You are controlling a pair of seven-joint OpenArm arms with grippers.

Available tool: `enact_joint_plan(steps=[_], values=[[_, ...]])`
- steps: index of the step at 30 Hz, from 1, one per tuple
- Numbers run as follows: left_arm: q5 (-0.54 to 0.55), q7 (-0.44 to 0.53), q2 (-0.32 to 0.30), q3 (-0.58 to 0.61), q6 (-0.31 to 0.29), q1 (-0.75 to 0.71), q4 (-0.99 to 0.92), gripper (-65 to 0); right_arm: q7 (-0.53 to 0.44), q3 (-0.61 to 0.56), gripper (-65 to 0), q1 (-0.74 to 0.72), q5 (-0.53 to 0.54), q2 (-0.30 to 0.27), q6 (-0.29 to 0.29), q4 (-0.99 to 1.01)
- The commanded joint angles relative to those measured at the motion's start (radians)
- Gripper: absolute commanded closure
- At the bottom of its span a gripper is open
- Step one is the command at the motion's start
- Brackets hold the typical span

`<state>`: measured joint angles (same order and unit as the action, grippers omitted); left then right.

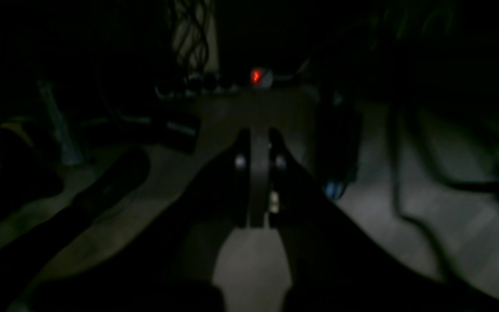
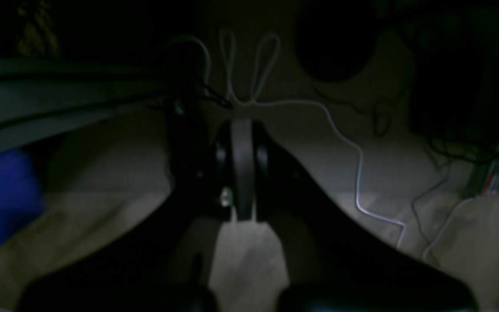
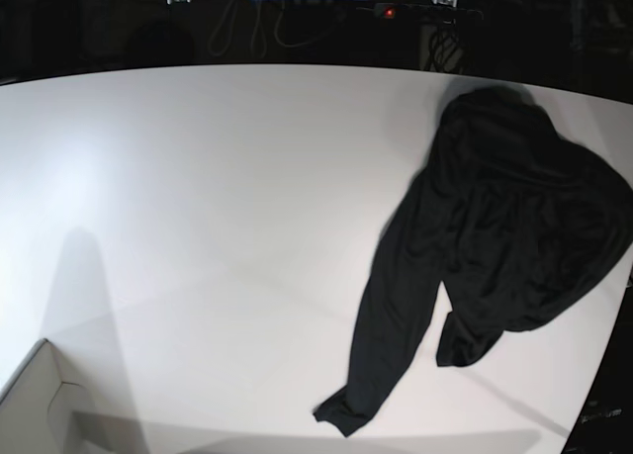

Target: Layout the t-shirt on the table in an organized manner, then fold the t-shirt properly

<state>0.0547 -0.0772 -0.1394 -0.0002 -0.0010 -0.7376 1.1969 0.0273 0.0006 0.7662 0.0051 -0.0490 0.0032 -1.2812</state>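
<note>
T-shirt point(image 3: 495, 236), black and crumpled, lay at the right edge of the white worktop point(image 3: 198, 197), one long sleeve trailing toward the near edge. A white box corner point(image 3: 35, 405) sat at the near left corner. In the dim wrist views, the left pincer point(image 1: 258, 143) and right pincer point(image 2: 241, 130) were both closed, holding nothing.

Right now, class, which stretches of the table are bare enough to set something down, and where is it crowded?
The table is bare across its left and middle, from the far edge down to the box corner. A small bare wedge lies between the shirt's two sleeves. The right side is crowded: the crumpled t-shirt fills it to the edge.
</note>
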Motion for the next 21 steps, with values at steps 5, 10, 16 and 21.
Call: enact_joint_plan(steps=[5, 10, 16, 21], values=[[0.155, 0.012, -0.090, 0.001, -0.003, -0.142, 0.268, 0.0, -0.023, 0.040, 0.0, 0.111, 0.000, -0.019, 0.002, -0.242], [0.290, 0.012, -0.179, 0.001, 0.000, -0.224, 0.446, 0.0, -0.022, 0.068, 0.0, 0.192, 0.000, -0.016, 0.002, -0.458], [0.394, 0.012, -0.233, -0.001, 0.005, -0.271, 0.634, 0.0, 0.012, 0.062, 0.0, 0.238, 0.000, -0.015, 0.002, -0.667], [0.396, 0.014, -0.231, -0.002, 0.006, -0.319, 0.754, 0.0, 0.105, 0.059, 0.0, 0.229, 0.000, -0.015, 0.002, -0.743]])
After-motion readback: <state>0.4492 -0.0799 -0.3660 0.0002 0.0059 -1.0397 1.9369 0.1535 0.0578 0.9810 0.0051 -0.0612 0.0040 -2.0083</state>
